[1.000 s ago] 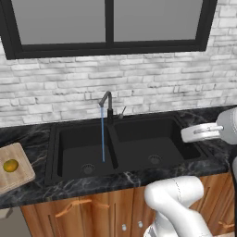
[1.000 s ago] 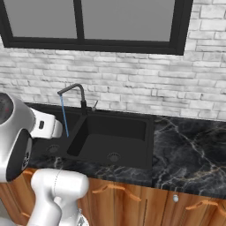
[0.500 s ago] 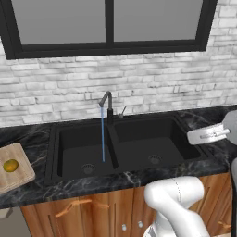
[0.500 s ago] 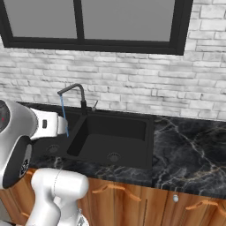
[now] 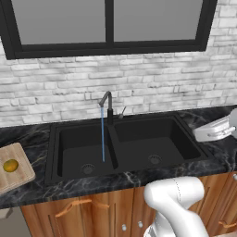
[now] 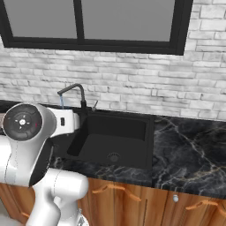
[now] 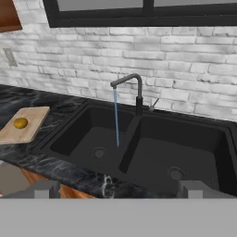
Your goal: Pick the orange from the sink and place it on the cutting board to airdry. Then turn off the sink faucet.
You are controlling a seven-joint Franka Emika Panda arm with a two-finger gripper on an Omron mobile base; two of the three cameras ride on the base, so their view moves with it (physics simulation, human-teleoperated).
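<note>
The orange (image 5: 10,165) lies on the cutting board (image 5: 17,172) on the counter left of the sink (image 5: 54,152). In the hand view the orange (image 7: 20,123) rests on the board (image 7: 28,126) at far left. The sink faucet (image 5: 108,105) stands behind the centre divider, and a thin blue stream (image 5: 102,134) runs into the left basin. Its lever (image 5: 121,112) sticks out to the right. My gripper (image 7: 119,190) is open and holds nothing, well back from the sink (image 7: 69,132) and facing the faucet (image 7: 137,92). The white wrist (image 5: 212,131) hovers in front of the sink.
A black marble counter (image 6: 190,150) runs to the right of the sink (image 6: 149,141). A white brick wall and a dark-framed window (image 5: 109,28) stand behind. Wooden cabinet fronts (image 5: 78,210) lie below. My arm's large joint (image 6: 25,132) blocks the left of the right base view.
My hand has drifted right, away from the sink basins, and the arm's large joint has swung further into the right base view. Orange, board and water stream are unchanged.
</note>
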